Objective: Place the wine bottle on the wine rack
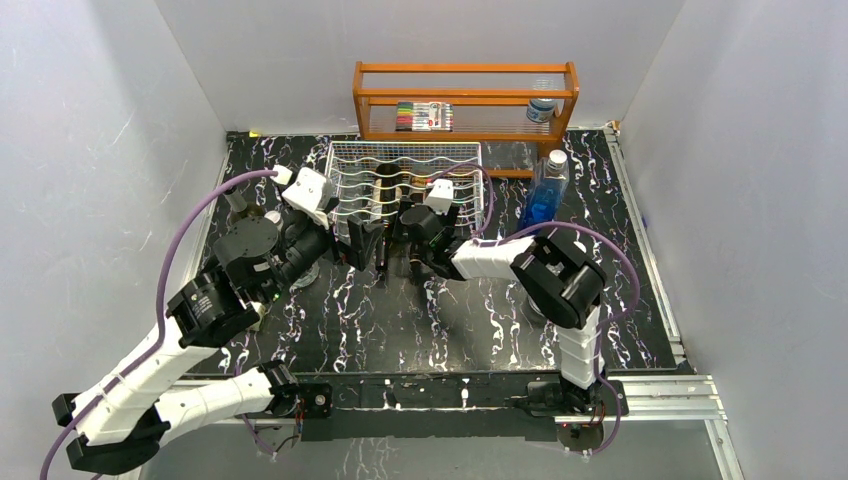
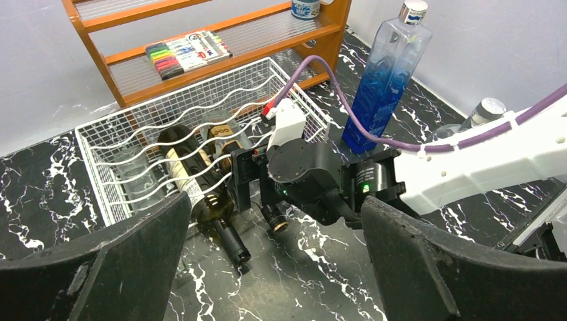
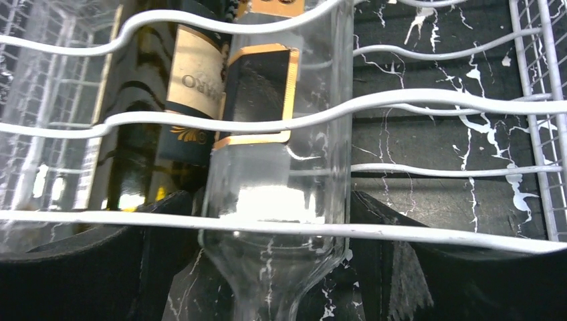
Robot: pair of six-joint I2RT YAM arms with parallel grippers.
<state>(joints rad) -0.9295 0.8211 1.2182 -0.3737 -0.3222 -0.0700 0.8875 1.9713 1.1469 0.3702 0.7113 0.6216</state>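
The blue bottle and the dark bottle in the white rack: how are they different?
The blue bottle stands upright on the table; the dark bottle lies on its side. The blue bottle is outside the wine rack, beside it; the dark bottle lies inside it. The blue bottle is see-through blue with a silver cap; the dark bottle is nearly black with a pale label. Both narrow to a neck.
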